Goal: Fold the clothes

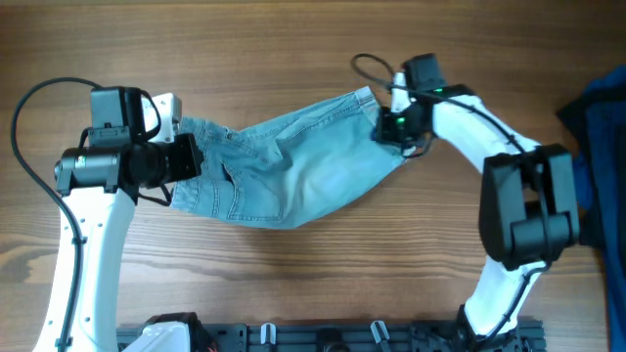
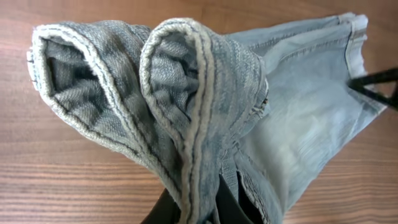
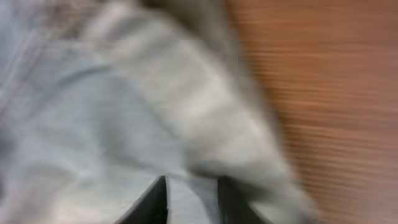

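Note:
The light blue denim shorts [image 1: 293, 161] are held up at the left end by my left gripper, with the right end low at the wooden table. My left gripper [image 1: 191, 161] is shut on the bunched leg-hem end at the left; in the left wrist view the folded leg hems fill the frame above the fingers [image 2: 208, 208]. My right gripper [image 1: 391, 125] is shut on the waistband end at the right; the right wrist view is blurred, with denim [image 3: 112, 112] pinched between the fingers [image 3: 191, 199].
A dark blue fabric pile [image 1: 599, 117] lies at the right edge of the table. Bare wooden table [image 1: 293, 284] lies in front of the shorts. The arm bases stand at the front edge.

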Controlling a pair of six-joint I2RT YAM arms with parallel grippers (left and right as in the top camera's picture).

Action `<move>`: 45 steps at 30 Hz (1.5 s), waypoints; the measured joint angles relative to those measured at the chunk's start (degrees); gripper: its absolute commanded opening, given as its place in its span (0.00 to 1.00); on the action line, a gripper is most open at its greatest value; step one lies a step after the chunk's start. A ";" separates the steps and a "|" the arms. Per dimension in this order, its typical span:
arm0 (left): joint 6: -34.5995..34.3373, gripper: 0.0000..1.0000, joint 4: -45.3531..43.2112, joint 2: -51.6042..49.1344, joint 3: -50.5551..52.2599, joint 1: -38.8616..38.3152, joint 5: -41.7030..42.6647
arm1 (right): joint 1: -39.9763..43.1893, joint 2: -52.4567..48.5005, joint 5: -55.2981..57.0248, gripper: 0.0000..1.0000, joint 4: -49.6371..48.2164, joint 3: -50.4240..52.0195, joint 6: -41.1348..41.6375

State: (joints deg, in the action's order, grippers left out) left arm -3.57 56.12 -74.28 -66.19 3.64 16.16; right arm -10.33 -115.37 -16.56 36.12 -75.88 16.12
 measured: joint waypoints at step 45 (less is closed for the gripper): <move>-26.64 0.41 -8.55 -26.64 -16.72 -30.99 -9.75 | 2.93 18.95 1.33 0.60 20.61 3.96 0.22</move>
State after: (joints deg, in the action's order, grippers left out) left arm -30.22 47.57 -100.92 -82.91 -27.35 6.42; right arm -7.40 -96.42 -15.22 56.73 -71.92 16.34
